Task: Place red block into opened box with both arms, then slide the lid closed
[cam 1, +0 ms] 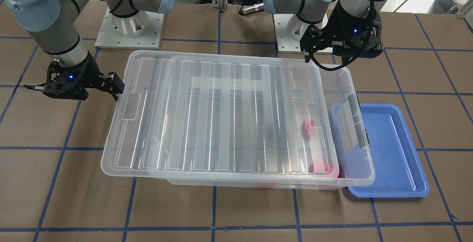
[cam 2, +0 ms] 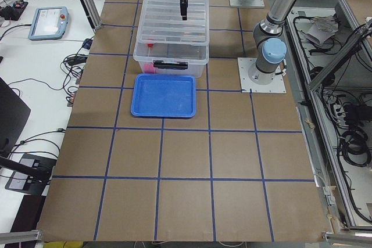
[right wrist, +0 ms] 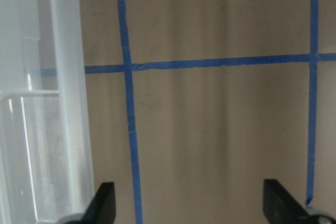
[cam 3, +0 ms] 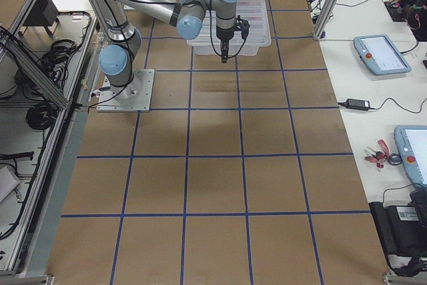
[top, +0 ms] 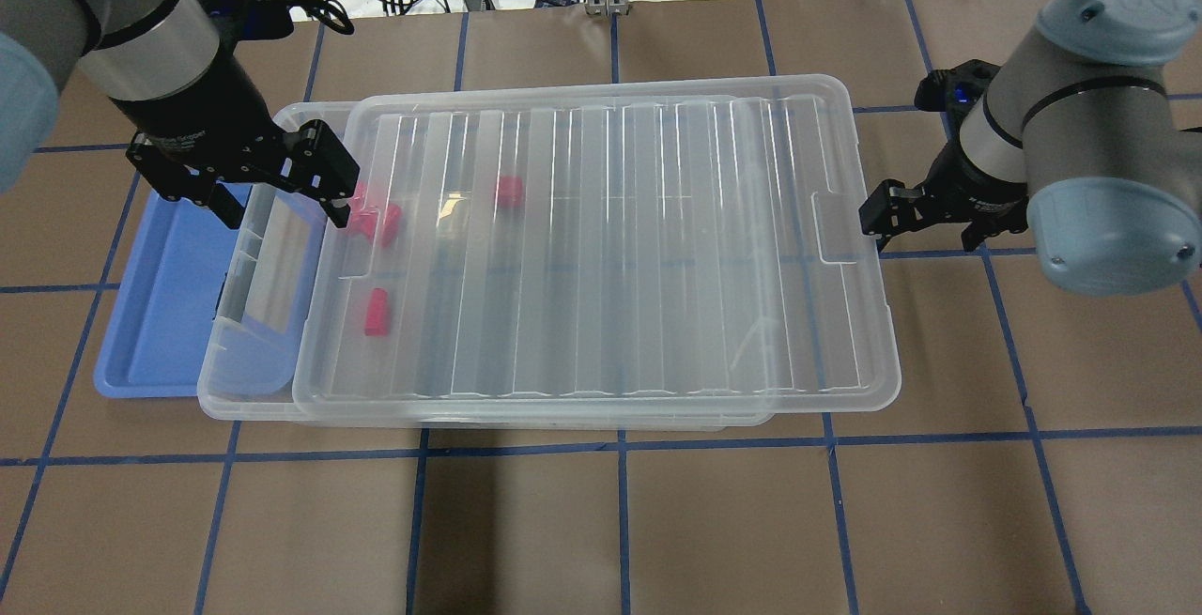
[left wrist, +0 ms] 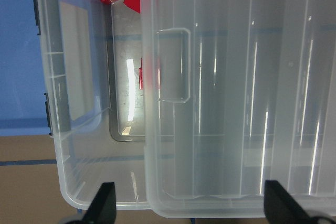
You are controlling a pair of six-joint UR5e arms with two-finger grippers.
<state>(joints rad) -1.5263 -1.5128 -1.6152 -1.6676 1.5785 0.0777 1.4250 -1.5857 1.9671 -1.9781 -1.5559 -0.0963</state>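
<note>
Lying on the floor of the large see-through plastic storage bin [top: 225, 380], toward its left end in the overhead view, a small bright red plastic block [top: 377, 312] shows through the plastic above it. Two more red pieces [top: 380, 221] sit farther back in the same end, one of them [top: 510, 190] a little to the right. The large flat ribbed see-through lid [top: 610, 249] rests on top of the bin but is shifted to the right. Its right short end overhangs the bin, and a strip at the bin's left end stands uncovered.

The left gripper [top: 331, 185] hangs over the far left corner of the lid, above the uncovered strip. Its wrist camera shows its black fingers [left wrist: 105, 203] spread wide with nothing between them except the lid's edge and the bin's rim far below. The lid's recessed rectangular handle [left wrist: 173, 64] lies ahead of them. The right gripper [top: 878, 214] sits just beside the lid's right short end, level with the handle recess there. Its fingers [right wrist: 273, 203] are also spread wide and grasp nothing, and whether one touches the lid's edge cannot be told.

A shallow blue plastic tray [top: 160, 315] lies against the bin's left end, the bin's rim overlapping its edge. Everything stands on a brown table [top: 620, 521] marked with a grid of blue tape.
</note>
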